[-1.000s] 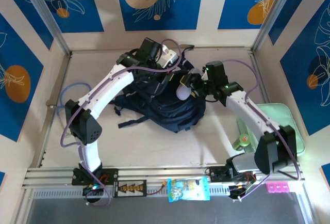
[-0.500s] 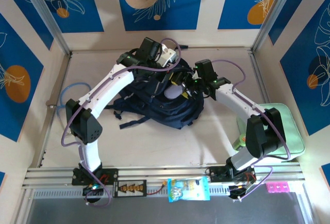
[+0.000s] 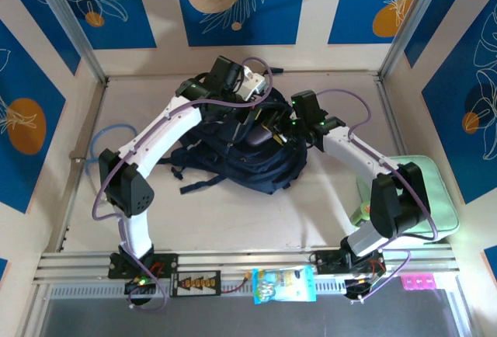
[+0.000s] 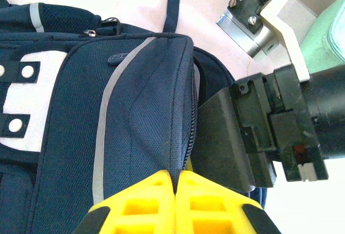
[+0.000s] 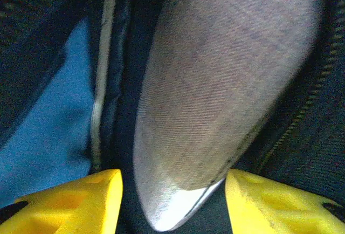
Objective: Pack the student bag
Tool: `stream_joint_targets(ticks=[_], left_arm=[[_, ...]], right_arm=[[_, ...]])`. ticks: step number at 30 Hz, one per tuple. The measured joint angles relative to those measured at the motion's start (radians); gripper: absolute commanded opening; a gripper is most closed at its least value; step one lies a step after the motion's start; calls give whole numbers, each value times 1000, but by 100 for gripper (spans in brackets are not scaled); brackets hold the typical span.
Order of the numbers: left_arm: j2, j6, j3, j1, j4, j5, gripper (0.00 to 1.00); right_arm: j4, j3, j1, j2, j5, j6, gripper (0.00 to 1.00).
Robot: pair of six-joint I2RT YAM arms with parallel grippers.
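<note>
Left gripper clenched on zip edge of student bag, lying flat mid-scene. Grey pouch, above bag 1 second ago, now inside bag mouth. Right gripper released, fingers flanking pouch. 1 item apparently packed.

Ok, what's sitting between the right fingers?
A grey fabric item: its rounded end lies between the right fingers, down inside the open bag. The right wrist view shows it.

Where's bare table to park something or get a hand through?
Widest free patch: the near strip between the backpack and the front rail. Smaller: the far-left corner behind the left arm. Crowded: the backpack top, where both arms meet, and the right side with the right arm and green case.
</note>
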Motion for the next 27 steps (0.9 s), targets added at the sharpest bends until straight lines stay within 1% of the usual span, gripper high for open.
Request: stream_joint_targets(ticks=[2, 4, 6, 15, 20, 27], left_arm=[[0, -2, 0, 0, 0, 0, 0], [0, -6, 0, 0, 1, 0, 0], [0, -7, 0, 0, 2, 0, 0], [0, -11, 0, 0, 2, 0, 0], [0, -18, 0, 0, 2, -2, 0], [0, -18, 0, 6, 2, -5, 0]], right_arm=[[-16, 3, 15, 0, 60, 2, 39], [-18, 5, 23, 1, 93, 6, 26], [-18, 11, 25, 8, 106, 10, 20], [26, 78, 29, 103, 99, 8, 18], [130, 71, 28, 141, 45, 37, 17], [275, 10, 33, 142, -5, 102, 19]])
